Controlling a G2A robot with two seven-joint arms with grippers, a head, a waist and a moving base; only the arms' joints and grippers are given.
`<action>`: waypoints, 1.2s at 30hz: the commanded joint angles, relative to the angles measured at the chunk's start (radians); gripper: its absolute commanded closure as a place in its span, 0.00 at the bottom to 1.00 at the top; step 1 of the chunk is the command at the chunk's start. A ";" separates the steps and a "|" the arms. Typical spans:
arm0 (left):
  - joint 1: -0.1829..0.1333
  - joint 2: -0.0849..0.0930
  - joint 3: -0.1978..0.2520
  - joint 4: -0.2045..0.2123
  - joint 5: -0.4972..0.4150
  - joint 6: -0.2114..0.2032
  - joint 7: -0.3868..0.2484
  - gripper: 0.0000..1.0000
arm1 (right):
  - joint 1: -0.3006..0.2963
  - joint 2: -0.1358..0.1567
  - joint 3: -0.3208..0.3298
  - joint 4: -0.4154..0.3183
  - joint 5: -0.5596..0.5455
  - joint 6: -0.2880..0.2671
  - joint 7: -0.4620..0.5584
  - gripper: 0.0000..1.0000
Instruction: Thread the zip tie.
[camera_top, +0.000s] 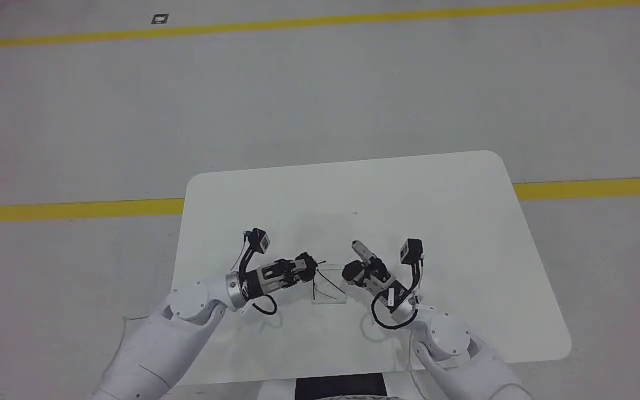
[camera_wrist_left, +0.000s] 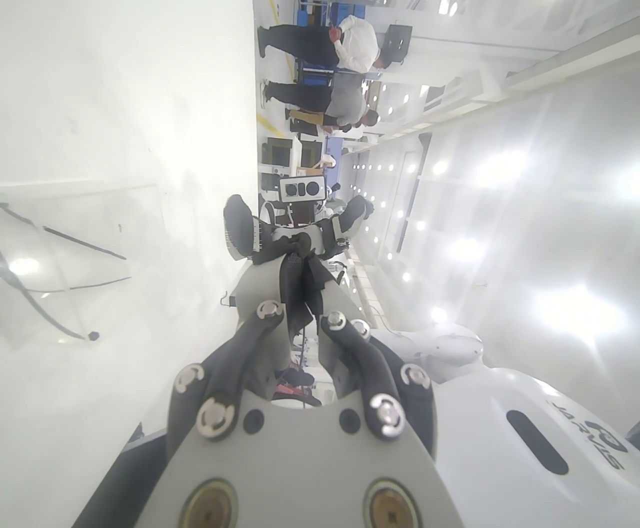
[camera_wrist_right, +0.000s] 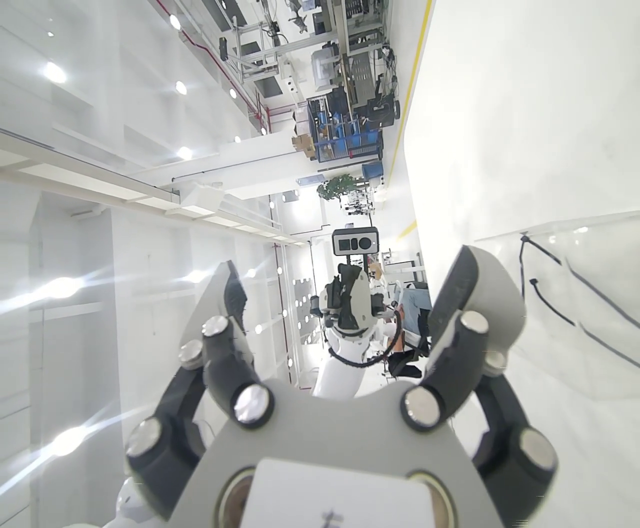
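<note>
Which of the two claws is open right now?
The right gripper: its fingers are spread wide, while those of the left gripper are pressed together.

The table (camera_top: 450, 200) is plain white, and the floor (camera_top: 300, 100) around it is pale grey with yellow stripes (camera_top: 90, 210). The zip ties (camera_wrist_right: 542, 251) are black, and the bag (camera_wrist_right: 610, 250) is clear and colourless. The right gripper (camera_wrist_right: 345, 285) is grey with black fingers (camera_wrist_right: 450, 295).
</note>
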 joint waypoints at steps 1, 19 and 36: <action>0.000 0.000 0.000 0.000 0.000 0.000 0.001 1.00 | 0.000 0.000 0.000 0.000 0.000 0.000 0.000 0.00; -0.012 0.018 -0.035 0.112 -0.065 -0.013 -0.233 1.00 | 0.042 0.021 0.001 0.009 -0.092 0.144 0.274 0.00; -0.045 0.026 -0.029 0.193 -0.113 -0.007 -0.456 1.00 | 0.089 0.020 -0.037 0.026 -0.048 0.166 0.419 0.00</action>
